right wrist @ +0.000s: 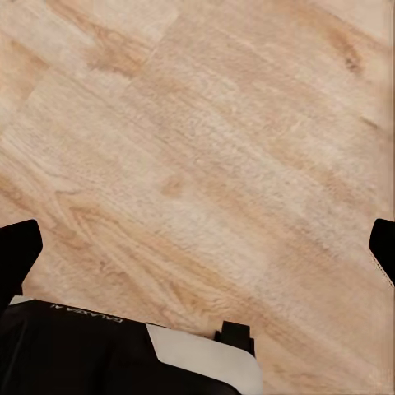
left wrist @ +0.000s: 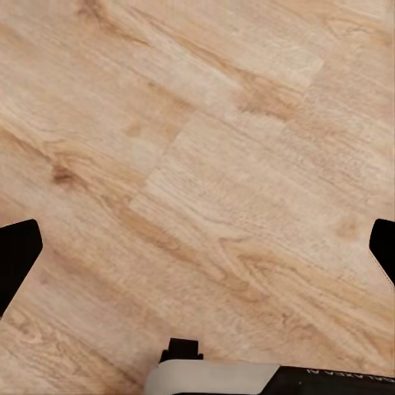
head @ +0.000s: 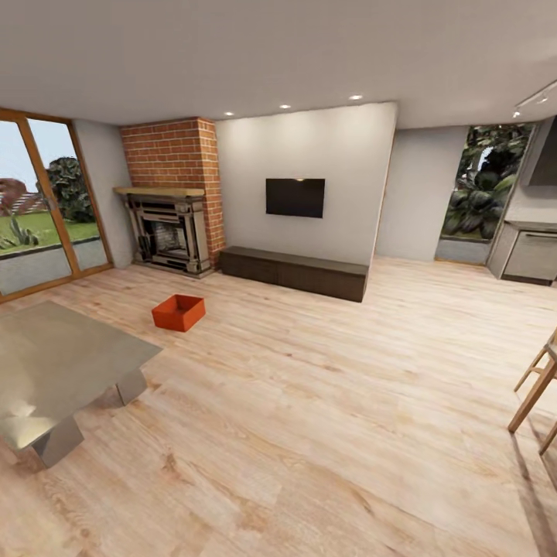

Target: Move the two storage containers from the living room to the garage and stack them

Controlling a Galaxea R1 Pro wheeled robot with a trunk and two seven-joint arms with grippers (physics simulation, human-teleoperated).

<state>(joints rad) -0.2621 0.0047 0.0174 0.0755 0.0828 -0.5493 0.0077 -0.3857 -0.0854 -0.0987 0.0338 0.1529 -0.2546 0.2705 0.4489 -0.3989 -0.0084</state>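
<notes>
I am in the living room, on light wood plank flooring. One orange-red storage container (head: 179, 312) sits open-topped on the planks in front of the brick fireplace, well ahead of me and to the left. In the left wrist view my left gripper (left wrist: 197, 251) is open, its dark fingertips (left wrist: 16, 255) far apart over bare planks. My right gripper (right wrist: 197, 251) is open in the same way above the wood, with nothing between its fingers (right wrist: 16, 251). The garage and its floor are out of view.
A grey low table (head: 54, 363) stands at the near left. A brick fireplace (head: 170, 232), a dark low TV cabinet (head: 294, 272) and a wall TV line the far wall. Wooden chair legs (head: 538, 383) stand at the right edge. Wide open planks lie ahead.
</notes>
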